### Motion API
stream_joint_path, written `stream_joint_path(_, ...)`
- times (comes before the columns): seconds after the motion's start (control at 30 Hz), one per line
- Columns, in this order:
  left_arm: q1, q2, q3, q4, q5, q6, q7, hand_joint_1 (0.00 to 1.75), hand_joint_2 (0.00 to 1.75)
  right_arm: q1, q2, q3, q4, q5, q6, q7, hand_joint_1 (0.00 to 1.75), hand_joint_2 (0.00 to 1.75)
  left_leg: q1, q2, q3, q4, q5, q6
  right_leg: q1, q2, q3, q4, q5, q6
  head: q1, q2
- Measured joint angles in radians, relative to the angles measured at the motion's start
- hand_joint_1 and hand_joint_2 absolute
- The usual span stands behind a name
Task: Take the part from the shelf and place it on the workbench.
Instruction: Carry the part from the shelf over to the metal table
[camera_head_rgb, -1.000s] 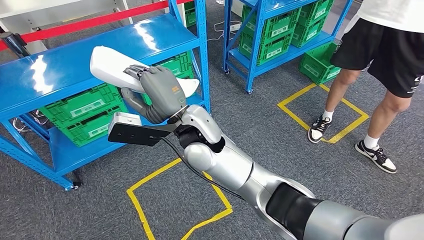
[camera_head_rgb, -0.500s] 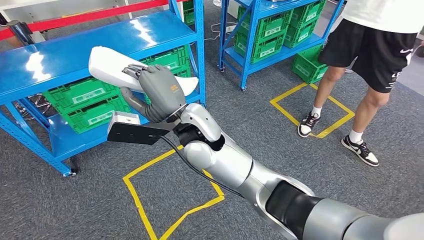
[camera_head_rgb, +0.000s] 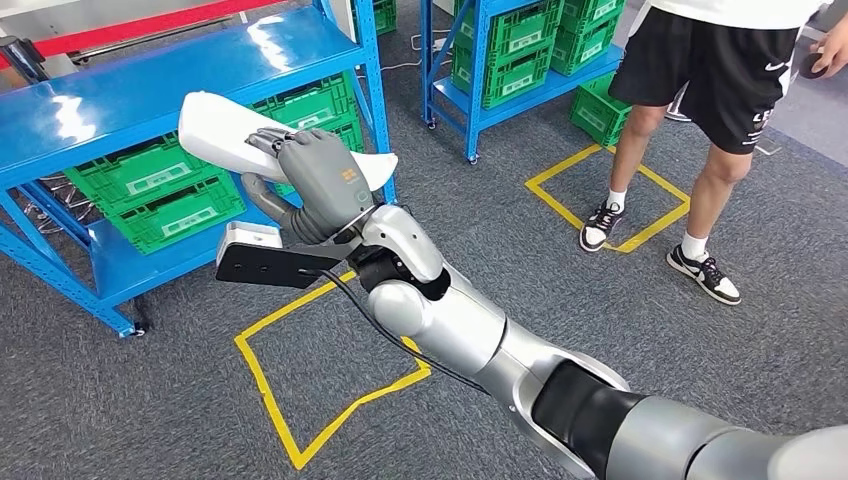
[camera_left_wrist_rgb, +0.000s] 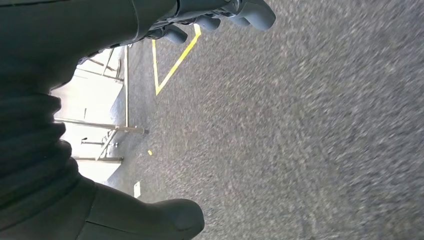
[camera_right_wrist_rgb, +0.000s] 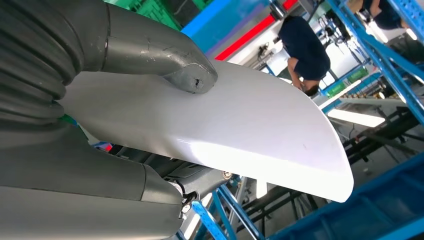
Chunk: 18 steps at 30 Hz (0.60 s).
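Part (camera_head_rgb: 225, 135), white, no readable label, gripped in right hand (camera_head_rgb: 318, 185); left hand (camera_left_wrist_rgb: 220, 17) holds nothing

Grey carpet (camera_head_rgb: 600, 300), blue shelving (camera_head_rgb: 120, 90)

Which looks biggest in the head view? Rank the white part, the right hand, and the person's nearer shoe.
1. White part, though closeness to the camera inflates it.
2. Right hand, holding the part.
3. Shoe, smallest and farthest.
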Motion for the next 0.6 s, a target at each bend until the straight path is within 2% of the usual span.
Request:
stream_joint_path(0.03, 0.000, 0.000, 0.000, 0.000, 0.000, 0.000, -0.001, 0.00, 1.75, 0.000, 0.000, 0.000, 0.001, 0.000, 0.000, 0.000, 1.75, 1.75, -0.001, 0.000, 0.029, -0.014, 0.026, 0.004, 0.001, 0.000, -0.016, 0.001, 0.012, 0.001, 0.000, 0.000)
stream_joint_path(0.07, 0.000, 0.000, 0.000, 0.000, 0.001, 0.000, -0.002, 0.00, 1.75, 0.000, 0.000, 0.000, 0.001, -0.001, 0.001, 0.000, 1.75, 1.75, -0.002, -0.001, 0.075, -0.059, 0.051, 0.010, 0.003, 0.000, -0.031, 0.001, 0.024, 0.003, 0.000, 0.000)
stream_joint_path(0.1, 0.000, 0.002, 0.000, -0.001, 0.002, 0.000, -0.004, 0.00, 1.75, 0.000, 0.001, 0.000, 0.002, -0.001, 0.002, 0.000, 1.75, 1.75, -0.006, -0.002, 0.131, -0.128, 0.057, 0.019, 0.004, 0.000, -0.042, 0.002, 0.035, 0.006, 0.001, 0.000)
stream_joint_path(0.13, -0.001, 0.003, 0.000, -0.002, 0.004, 0.001, -0.006, 0.00, 1.75, -0.002, 0.003, 0.000, 0.002, -0.001, 0.004, 0.000, 1.75, 1.75, -0.010, -0.002, 0.188, -0.206, 0.047, 0.027, 0.005, -0.001, -0.050, 0.002, 0.045, 0.009, 0.001, 0.000)
stream_joint_path(0.17, -0.001, 0.004, 0.000, -0.002, 0.007, 0.002, -0.007, 0.00, 1.75, -0.004, 0.005, 0.000, 0.002, -0.002, 0.007, 0.000, 1.75, 1.75, -0.015, -0.003, 0.226, -0.266, 0.032, 0.033, 0.005, -0.002, -0.054, 0.000, 0.056, 0.014, 0.001, 0.000)
stream_joint_path(0.2, 0.000, 0.006, 0.001, -0.003, 0.011, 0.003, -0.008, 0.00, 1.75, -0.007, 0.009, 0.001, 0.002, -0.003, 0.012, 0.001, 1.75, 1.75, -0.020, -0.003, 0.246, -0.306, 0.019, 0.038, 0.003, -0.004, -0.057, -0.003, 0.067, 0.020, 0.001, 0.000)
stream_joint_path(0.27, 0.002, 0.006, 0.004, -0.002, 0.021, 0.005, -0.006, 0.00, 1.75, -0.017, 0.016, 0.004, 0.005, -0.006, 0.026, 0.001, 1.75, 1.75, -0.021, -0.002, 0.240, -0.324, 0.032, 0.046, 0.000, -0.005, -0.060, -0.011, 0.083, 0.033, 0.000, 0.000)
stream_joint_path(0.3, 0.003, 0.006, 0.006, -0.002, 0.025, 0.006, -0.003, 0.00, 1.75, -0.024, 0.019, 0.007, 0.007, -0.008, 0.034, 0.001, 1.75, 1.75, -0.019, -0.002, 0.234, -0.328, 0.043, 0.053, -0.001, -0.004, -0.066, -0.004, 0.071, 0.038, 0.000, 0.000)
stream_joint_path(0.33, 0.004, 0.006, 0.008, -0.001, 0.028, 0.006, -0.001, 0.00, 1.75, -0.031, 0.021, 0.009, 0.010, -0.011, 0.041, 0.001, 1.75, 1.75, -0.015, -0.002, 0.224, -0.331, 0.055, 0.060, -0.001, -0.003, -0.078, 0.020, 0.040, 0.043, 0.001, 0.000)
stream_joint_path(0.37, 0.005, 0.005, 0.011, -0.001, 0.030, 0.006, -0.001, 0.00, 1.75, -0.039, 0.022, 0.011, 0.013, -0.014, 0.046, 0.000, 1.75, 1.75, -0.013, -0.002, 0.213, -0.332, 0.066, 0.064, -0.001, -0.002, -0.093, 0.064, -0.007, 0.047, 0.001, 0.000)
stream_joint_path(0.4, 0.006, 0.004, 0.013, -0.001, 0.029, 0.005, -0.004, 0.00, 1.75, -0.044, 0.024, 0.013, 0.017, -0.018, 0.049, -0.002, 1.75, 1.75, -0.012, -0.005, 0.200, -0.332, 0.077, 0.067, -0.001, -0.001, -0.111, 0.126, -0.058, 0.050, 0.002, 0.000)
stream_joint_path(0.43, 0.007, 0.004, 0.015, -0.001, 0.024, 0.003, -0.013, 0.00, 1.75, -0.047, 0.023, 0.015, 0.022, -0.023, 0.051, -0.008, 1.75, 1.75, -0.012, -0.007, 0.186, -0.331, 0.089, 0.067, -0.002, -0.001, -0.126, 0.192, -0.094, 0.053, 0.002, 0.000)
stream_joint_path(0.47, 0.008, 0.003, 0.017, 0.000, 0.018, 0.001, -0.022, 0.00, 1.75, -0.047, 0.021, 0.018, 0.026, -0.027, 0.052, -0.014, 1.75, 1.75, -0.012, -0.011, 0.172, -0.329, 0.100, 0.067, -0.002, -0.001, -0.135, 0.248, -0.106, 0.055, 0.002, 0.000)
stream_joint_path(0.5, 0.010, 0.002, 0.018, 0.000, 0.012, -0.001, -0.032, 0.00, 1.75, -0.044, 0.018, 0.021, 0.030, -0.031, 0.052, -0.022, 1.75, 1.75, -0.012, -0.017, 0.157, -0.327, 0.111, 0.066, -0.003, 0.000, -0.131, 0.279, -0.094, 0.056, 0.002, 0.000)
stream_joint_path(0.53, 0.011, 0.000, 0.018, 0.000, 0.007, -0.003, -0.039, 0.00, 1.75, -0.042, 0.014, 0.023, 0.034, -0.033, 0.052, -0.028, 1.75, 1.75, -0.011, -0.024, 0.141, -0.323, 0.121, 0.063, -0.004, 0.001, -0.110, 0.276, -0.068, 0.056, 0.002, 0.000)
stream_joint_path(0.57, 0.011, -0.001, 0.018, 0.000, 0.004, -0.003, -0.042, 0.00, 1.75, -0.041, 0.011, 0.024, 0.037, -0.035, 0.052, -0.032, 1.75, 1.75, -0.010, -0.032, 0.125, -0.316, 0.129, 0.059, -0.004, 0.007, -0.071, 0.237, -0.042, 0.056, 0.002, 0.000)
stream_joint_path(0.6, 0.012, -0.002, 0.018, 0.000, 0.003, -0.002, -0.043, 0.00, 1.75, -0.041, 0.008, 0.024, 0.039, -0.037, 0.052, -0.035, 1.75, 1.75, -0.009, -0.040, 0.110, -0.308, 0.136, 0.054, -0.006, 0.022, -0.019, 0.173, -0.035, 0.053, 0.002, 0.000)
